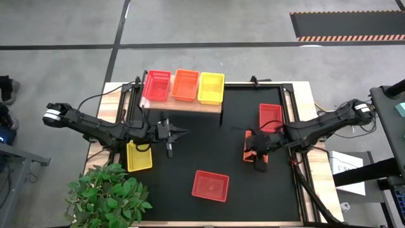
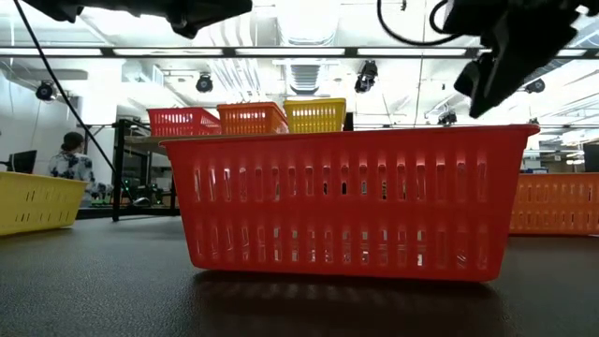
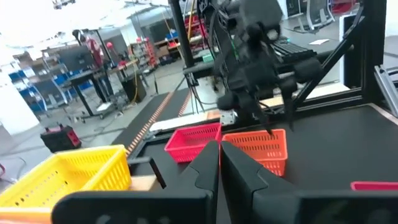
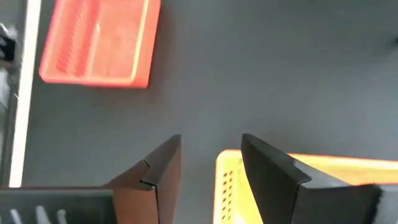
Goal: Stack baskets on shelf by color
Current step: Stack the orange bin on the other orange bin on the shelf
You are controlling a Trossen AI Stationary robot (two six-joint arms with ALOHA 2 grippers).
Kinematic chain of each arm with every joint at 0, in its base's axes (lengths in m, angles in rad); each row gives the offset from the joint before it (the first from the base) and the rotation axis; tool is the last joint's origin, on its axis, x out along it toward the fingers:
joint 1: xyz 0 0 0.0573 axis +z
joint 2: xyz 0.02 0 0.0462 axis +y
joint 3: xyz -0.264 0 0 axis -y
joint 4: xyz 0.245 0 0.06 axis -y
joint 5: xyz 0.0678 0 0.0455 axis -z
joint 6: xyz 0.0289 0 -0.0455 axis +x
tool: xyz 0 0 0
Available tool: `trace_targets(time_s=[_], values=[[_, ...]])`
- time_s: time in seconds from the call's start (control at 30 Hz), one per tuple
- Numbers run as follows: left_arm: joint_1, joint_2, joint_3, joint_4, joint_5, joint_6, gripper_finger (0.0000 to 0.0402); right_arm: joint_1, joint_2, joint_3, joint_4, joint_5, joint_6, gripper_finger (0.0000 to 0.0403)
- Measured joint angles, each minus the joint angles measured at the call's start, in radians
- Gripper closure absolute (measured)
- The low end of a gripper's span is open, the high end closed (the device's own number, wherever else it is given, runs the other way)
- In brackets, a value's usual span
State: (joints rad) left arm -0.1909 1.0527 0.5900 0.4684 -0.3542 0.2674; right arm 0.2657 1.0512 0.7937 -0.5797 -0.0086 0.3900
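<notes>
Risk first: right gripper (image 1: 258,159) sits over the orange basket (image 1: 255,147) on the black mat (image 1: 209,152); a bad grab on the thin wall would tip or shove it.

High view: shelf (image 1: 183,101) at the mat's far edge already carries a red basket (image 1: 157,85), an orange one (image 1: 185,84) and a yellow one (image 1: 211,87), side by side. Loose ones: red basket (image 1: 270,117) just behind the right gripper, a near red basket (image 1: 210,185), a yellow basket (image 1: 138,156) under the left arm. Left gripper (image 1: 176,133) hovers mid-mat, holding nothing.

Low view: near red basket (image 2: 344,201) fills the frame and blocks most of the mat, so contact at the orange basket can't be checked here.

Left wrist view: left fingers (image 3: 217,168) pressed together, empty. The right arm works beyond them; a swing toward the shelf could cross it.

Right wrist view: right fingers (image 4: 273,168) spread, one on each side of the orange basket's wall (image 4: 224,180). Straddle looks off-centre, so closing may catch only the rim and the basket could pivot or slip on the lift. Also watch for dropping it on the wrong colour stack.
</notes>
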Motion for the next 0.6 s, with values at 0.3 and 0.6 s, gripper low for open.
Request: trace_targets(time_s=[0.3, 0.6], values=[[0.000, -0.003, 0.000, 0.029, -0.002, 0.028, 0.0401, 0.060, 0.167, 0.096, -0.208, -0.073, 0.082, 0.0243], [0.000, -0.003, -0.006, 0.029, -0.002, 0.030, 0.0401, 0.094, 0.246, 0.077, -0.303, -0.104, 0.177, 0.0244]])
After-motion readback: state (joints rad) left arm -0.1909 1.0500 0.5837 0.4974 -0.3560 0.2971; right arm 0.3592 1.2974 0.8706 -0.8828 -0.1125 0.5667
